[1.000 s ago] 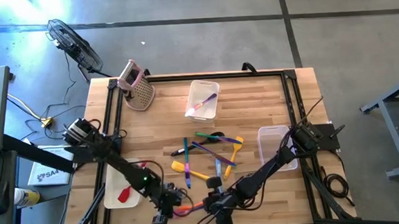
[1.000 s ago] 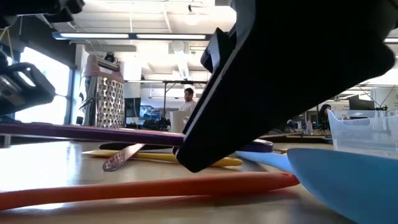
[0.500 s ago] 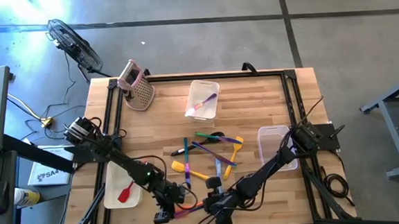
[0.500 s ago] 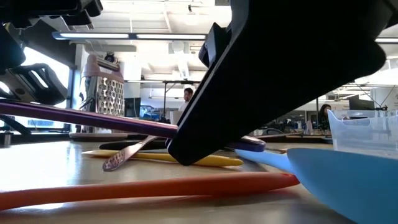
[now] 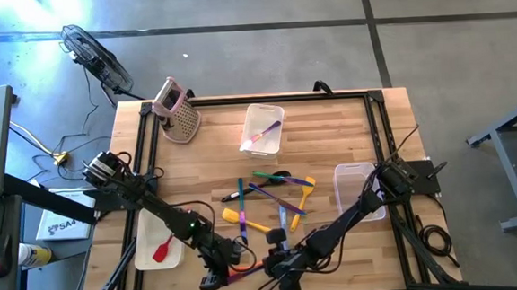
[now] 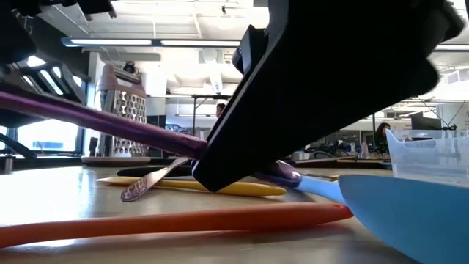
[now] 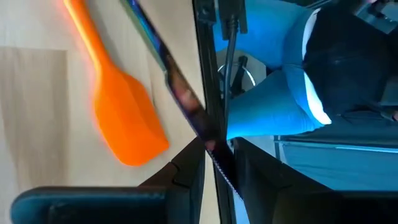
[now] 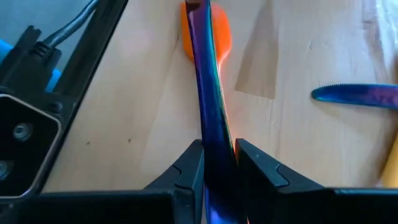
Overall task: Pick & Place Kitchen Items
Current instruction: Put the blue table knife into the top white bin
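**Both grippers clamp one iridescent utensil at the worktop's front edge**

The left gripper (image 7: pixel 214 155) and the right gripper (image 8: pixel 217 163) meet near the middle of the worktop's (image 5: pixel 329 127) front edge. Each has its fingers clenched on the same slim purple-blue iridescent utensil (image 8: pixel 208 93), one at each end; in the low view it slants up off the wood. An orange spatula (image 7: pixel 115 112) lies flat just beside it. Farther back, around the worktop's middle, lies a loose pile of utensils (image 5: pixel 275 198) in yellow, blue, green and purple. A clear bin (image 5: pixel 264 127) toward the back edge holds a purple utensil; a white bin (image 5: pixel 143 246) near the left edge holds a red spatula (image 5: pixel 162 251). A pink box grater (image 5: pixel 177 109) stands at the back left corner.
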Action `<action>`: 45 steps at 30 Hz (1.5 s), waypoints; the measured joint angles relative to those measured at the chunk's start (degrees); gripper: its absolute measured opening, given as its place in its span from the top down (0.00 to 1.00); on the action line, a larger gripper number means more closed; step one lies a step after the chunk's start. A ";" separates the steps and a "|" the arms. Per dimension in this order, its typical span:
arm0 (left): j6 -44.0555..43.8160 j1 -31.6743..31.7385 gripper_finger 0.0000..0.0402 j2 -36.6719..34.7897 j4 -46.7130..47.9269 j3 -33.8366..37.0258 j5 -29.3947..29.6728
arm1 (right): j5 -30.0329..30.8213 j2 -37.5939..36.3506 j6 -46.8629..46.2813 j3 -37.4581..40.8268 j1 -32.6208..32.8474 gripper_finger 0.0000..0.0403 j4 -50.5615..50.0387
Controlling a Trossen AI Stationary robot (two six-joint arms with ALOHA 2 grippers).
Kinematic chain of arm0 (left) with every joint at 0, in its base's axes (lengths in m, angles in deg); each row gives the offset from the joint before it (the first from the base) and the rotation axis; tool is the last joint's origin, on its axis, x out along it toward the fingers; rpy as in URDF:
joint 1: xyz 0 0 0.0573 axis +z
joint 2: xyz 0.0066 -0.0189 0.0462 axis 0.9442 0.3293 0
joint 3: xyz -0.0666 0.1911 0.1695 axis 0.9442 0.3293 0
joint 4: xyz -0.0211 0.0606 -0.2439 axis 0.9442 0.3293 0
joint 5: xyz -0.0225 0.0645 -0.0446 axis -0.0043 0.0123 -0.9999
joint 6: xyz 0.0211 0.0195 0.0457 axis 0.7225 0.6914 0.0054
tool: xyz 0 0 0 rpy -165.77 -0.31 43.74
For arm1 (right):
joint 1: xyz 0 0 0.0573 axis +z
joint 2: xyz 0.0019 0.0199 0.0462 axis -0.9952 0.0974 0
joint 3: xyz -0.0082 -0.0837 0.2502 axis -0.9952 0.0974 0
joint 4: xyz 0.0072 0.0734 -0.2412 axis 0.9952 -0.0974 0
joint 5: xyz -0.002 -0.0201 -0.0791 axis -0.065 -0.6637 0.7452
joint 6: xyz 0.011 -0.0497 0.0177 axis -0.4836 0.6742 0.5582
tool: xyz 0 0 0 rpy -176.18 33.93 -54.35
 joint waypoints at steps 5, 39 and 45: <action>0.24 0.00 0.81 0.12 1.71 0.21 0.45 | 0.76 0.00 -1.09 0.01 -0.09 0.97 0.72; 3.48 0.11 1.00 -0.02 4.35 -0.21 11.07 | 17.33 -9.72 5.14 0.02 2.46 0.61 7.64; 3.25 0.20 1.00 0.00 4.67 -1.55 15.18 | 24.90 -15.87 6.46 0.03 7.10 0.61 7.35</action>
